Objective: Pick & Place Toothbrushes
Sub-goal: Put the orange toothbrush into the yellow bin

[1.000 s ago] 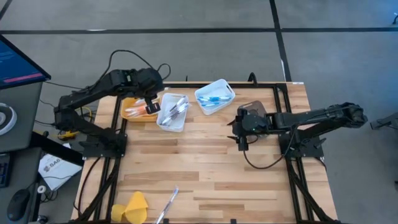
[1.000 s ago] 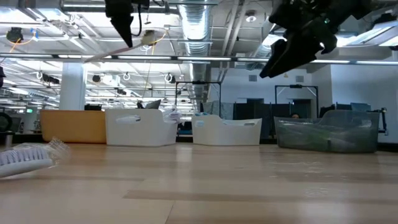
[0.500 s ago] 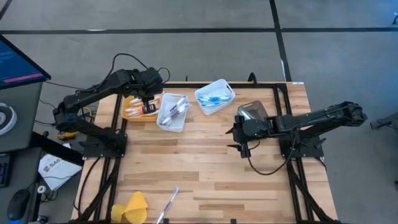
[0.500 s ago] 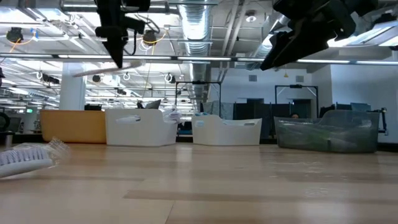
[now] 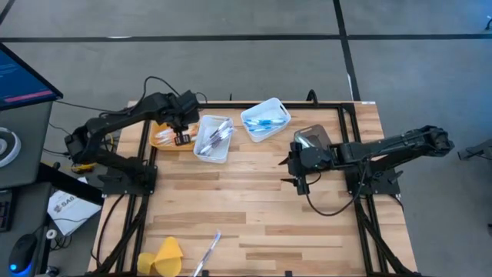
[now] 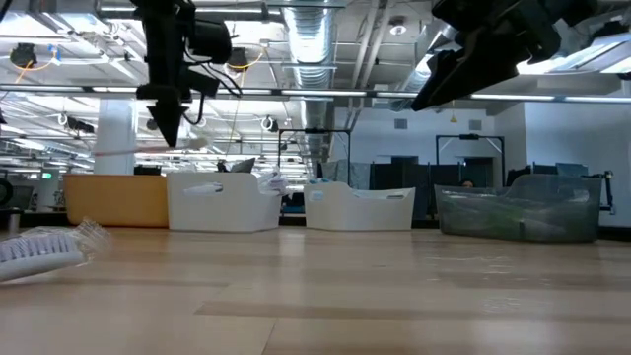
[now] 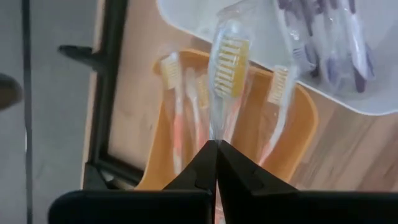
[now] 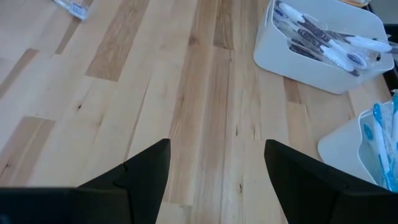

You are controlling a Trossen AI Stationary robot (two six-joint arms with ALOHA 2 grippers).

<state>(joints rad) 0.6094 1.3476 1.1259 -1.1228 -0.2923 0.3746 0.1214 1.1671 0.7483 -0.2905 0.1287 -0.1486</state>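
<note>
My left gripper is shut on an orange toothbrush in a clear wrapper, above the orange bin at the table's far left. That bin holds several orange toothbrushes. In the low view my left gripper hangs above the bins' rims. My right gripper stands open over bare wood right of the table's middle, touching nothing. One more wrapped toothbrush lies flat near the front edge. My left gripper pinches the wrapped toothbrush by its handle between the two fingertips. The fingers point steeply down from above. The toothbrush runs on past the fingertips, bristle head farthest from them, lifted clear over the orange bin.
A white bin of purple-and-white toothbrushes stands right of the orange one, then a white bin of blue ones and a clear bin. A yellow lump sits at the near left. Bare wood fills the table's middle.
My left gripper, still shut on the toothbrush, has come down over the orange bin, tipping more steeply downward.
</note>
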